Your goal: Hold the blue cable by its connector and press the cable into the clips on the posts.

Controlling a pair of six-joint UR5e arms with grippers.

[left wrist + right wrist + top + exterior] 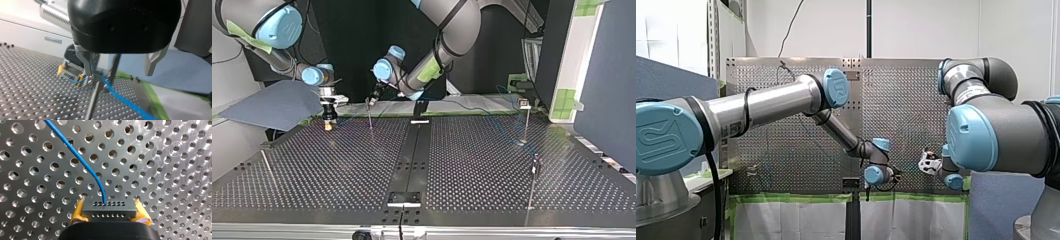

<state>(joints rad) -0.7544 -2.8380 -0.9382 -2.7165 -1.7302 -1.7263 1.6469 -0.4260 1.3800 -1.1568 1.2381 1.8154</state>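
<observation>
Closest on the perforated counter (337, 190), at the top view's right, a thin near post (534, 172) stands upright, and a second post (526, 120) rises a little behind it. Farther back, near the counter's far edge, my left gripper (118, 76) hangs over the tip of another post (370, 117). Its metal fingers (86, 63) are spread wide, one on each side of the post's top. The blue cable (120, 97) crosses right there, just beside one finger; I can't tell whether it is caught on the post. From there the cable leads to the grey connector (109, 208), held low over the counter at the top view's left. My right gripper (328, 117) has its yellow pads (78, 212) pressed against the connector's two ends, pinching it, and the cable curves up out of the connector's face. Beyond them a blue-grey panel (277, 105) lies off the counter's far corner.
</observation>
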